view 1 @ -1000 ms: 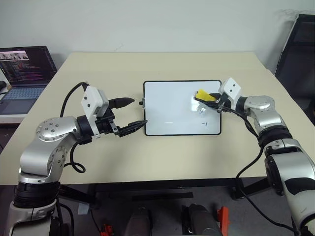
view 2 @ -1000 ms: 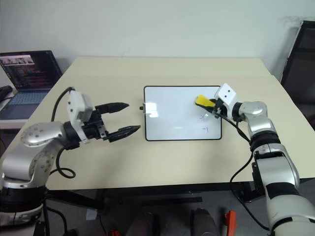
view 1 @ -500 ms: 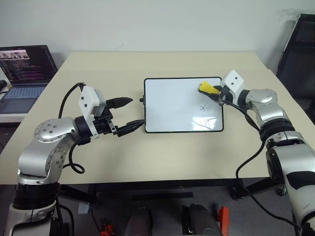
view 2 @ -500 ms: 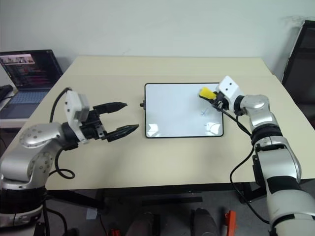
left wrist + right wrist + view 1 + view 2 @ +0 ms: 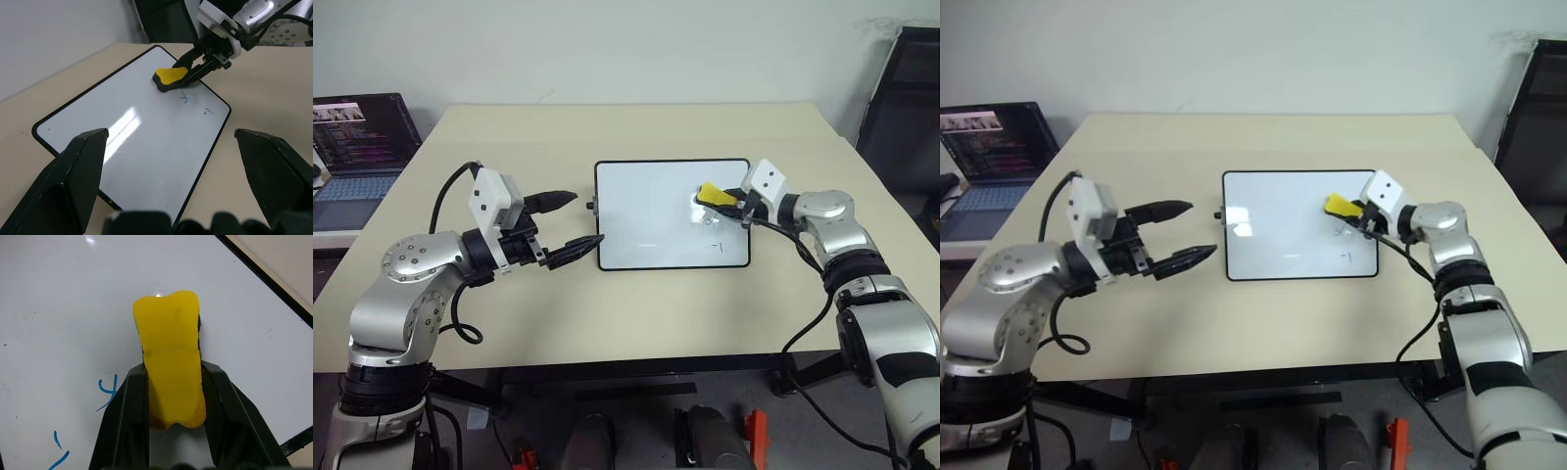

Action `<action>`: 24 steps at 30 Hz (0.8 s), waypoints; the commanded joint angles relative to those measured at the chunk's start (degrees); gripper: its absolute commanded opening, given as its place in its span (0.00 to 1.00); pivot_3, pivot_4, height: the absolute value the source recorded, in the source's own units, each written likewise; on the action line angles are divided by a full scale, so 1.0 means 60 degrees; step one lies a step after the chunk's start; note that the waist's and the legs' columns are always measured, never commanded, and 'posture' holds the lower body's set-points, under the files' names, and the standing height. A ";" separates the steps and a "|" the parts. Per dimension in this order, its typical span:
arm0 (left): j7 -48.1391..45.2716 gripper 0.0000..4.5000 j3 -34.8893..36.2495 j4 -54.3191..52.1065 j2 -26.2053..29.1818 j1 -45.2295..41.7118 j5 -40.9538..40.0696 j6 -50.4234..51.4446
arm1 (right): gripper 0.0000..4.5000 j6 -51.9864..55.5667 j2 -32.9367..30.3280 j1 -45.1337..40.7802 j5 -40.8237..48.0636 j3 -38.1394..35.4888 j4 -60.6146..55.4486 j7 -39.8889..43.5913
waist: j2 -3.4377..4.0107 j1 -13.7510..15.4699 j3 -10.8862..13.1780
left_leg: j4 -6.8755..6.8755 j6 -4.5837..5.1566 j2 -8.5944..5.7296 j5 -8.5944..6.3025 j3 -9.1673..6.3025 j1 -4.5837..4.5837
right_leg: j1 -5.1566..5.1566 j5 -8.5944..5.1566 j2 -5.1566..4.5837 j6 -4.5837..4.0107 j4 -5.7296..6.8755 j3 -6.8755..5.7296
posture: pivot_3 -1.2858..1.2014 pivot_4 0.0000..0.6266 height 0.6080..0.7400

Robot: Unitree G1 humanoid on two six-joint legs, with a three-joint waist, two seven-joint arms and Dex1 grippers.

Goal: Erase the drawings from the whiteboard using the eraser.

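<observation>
The whiteboard [image 5: 646, 211] lies flat at the table's middle. Small blue drawings [image 5: 186, 99] sit near its right end, one just beside the eraser and another [image 5: 718, 248] closer to the near edge. My right gripper [image 5: 722, 197] is shut on the yellow eraser [image 5: 710, 192], which rests on the board's right part; in the right wrist view the eraser [image 5: 171, 377] sits between both fingers, with a blue mark [image 5: 108, 391] beside it. My left gripper [image 5: 583, 219] hovers open just off the board's left edge, holding nothing.
An open laptop [image 5: 357, 147] stands off the table's left side. A black chair [image 5: 901, 98] is at the far right. The tan table [image 5: 636, 127] has bare surface behind and in front of the board.
My right gripper carried the eraser toward the board's far right corner, then back down next to the marks. The left arm stayed still.
</observation>
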 commanded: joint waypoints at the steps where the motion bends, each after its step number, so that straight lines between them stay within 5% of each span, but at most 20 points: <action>1: 0.0002 1.00 0.0166 -0.0417 0.0027 -0.0125 -0.0204 -0.0060 | 0.24 0.0510 -0.0106 0.0119 0.0011 0.0019 0.0002 0.0263 | 0.0000 0.0003 0.0000 | 0.0000 0.0000 0.0000 0.0000 -0.0001 0.0000 | 0.0000 0.0000 0.0000 0.0000 0.0000 -0.0001 | 0.52 0.24 1.00; 5: -0.0003 1.00 0.0169 -0.0396 0.0034 -0.0114 -0.0195 -0.0052 | 0.24 0.0861 -0.0425 -0.0092 0.0381 -0.0383 -0.0574 0.0355 | 0.0001 0.0037 0.0003 | -0.0005 0.0000 -0.0001 0.0000 -0.0002 -0.0008 | -0.0004 -0.0002 0.0000 -0.0002 -0.0007 -0.0004 | 0.52 0.24 1.00; 15: 0.0084 1.00 0.0186 -0.0454 0.0045 -0.0011 -0.0254 -0.0021 | 0.23 0.3830 -0.2051 0.0705 0.1895 -0.1753 -0.5743 0.0280 | 0.0012 0.0223 0.0015 | -0.0014 0.0000 -0.0003 -0.0001 -0.0007 -0.0204 | -0.0210 0.0055 0.0000 0.0010 0.0004 -0.0014 | 0.52 0.24 1.00; 24: -0.0122 1.00 0.0012 -0.0124 0.0091 -0.0245 -0.0203 -0.0054 | 0.23 0.3842 -0.3148 0.1764 0.1520 -0.2256 -0.5566 -0.0994 | 0.0010 0.0286 0.0016 | -0.0002 0.0000 -0.0008 -0.0001 -0.0003 -0.0221 | -0.0213 0.0034 -0.0003 0.0050 -0.0011 -0.0015 | 0.52 0.24 1.00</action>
